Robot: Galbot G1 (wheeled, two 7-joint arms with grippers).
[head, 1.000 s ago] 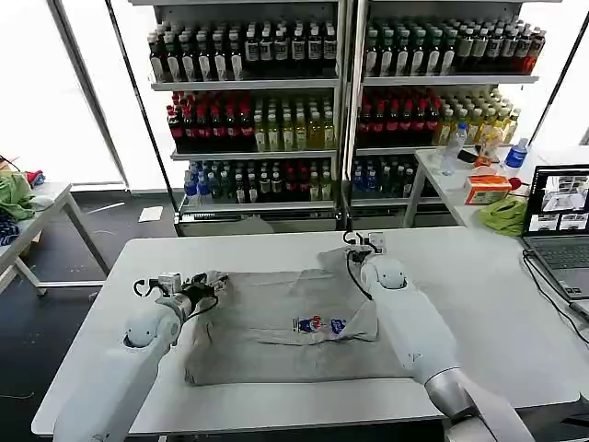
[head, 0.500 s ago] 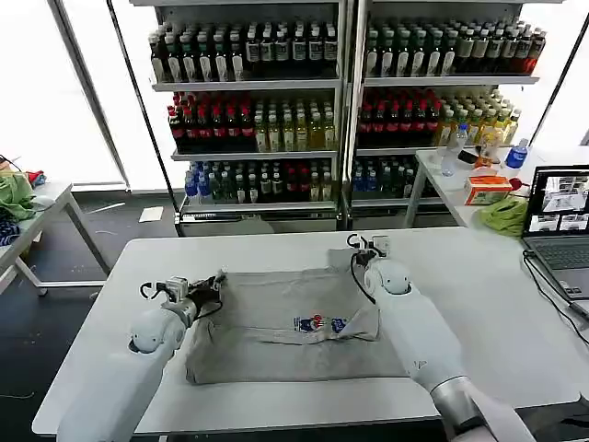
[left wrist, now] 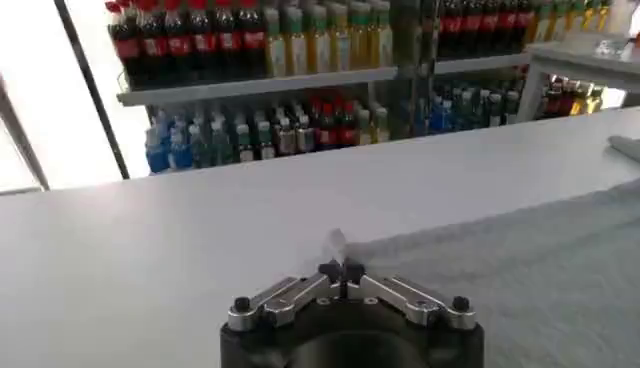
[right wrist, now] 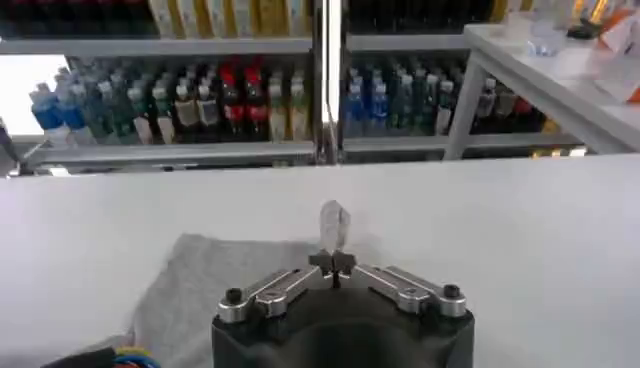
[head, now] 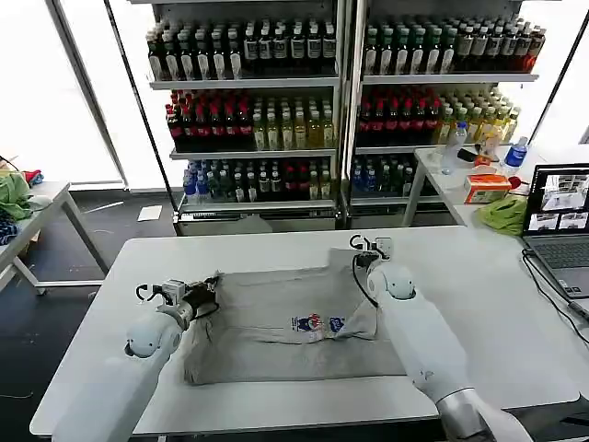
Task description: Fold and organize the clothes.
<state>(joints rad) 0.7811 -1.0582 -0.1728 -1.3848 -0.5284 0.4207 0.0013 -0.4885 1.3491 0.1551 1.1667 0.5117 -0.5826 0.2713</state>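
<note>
My wrist views show both end effectors, left (left wrist: pixel 340 268) and right (right wrist: pixel 333 258), pinching the T-shirt (head: pixel 285 322); the head view shows it spread on the bench (head: pixel 479 276).

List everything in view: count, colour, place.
T-shirt: one, grey with a small multicoloured chest print, spread on the table.
Table: one, white, under the shirt.
Drink shelves: two units, bottles in red, yellow, dark and blue, behind the table.
Laptop: one, open, table's right edge.
Green cloths: two, one on the side table at left, one at right.
Left gripper: shut on the shirt's left edge.
Right gripper: shut on the shirt's far right corner.
</note>
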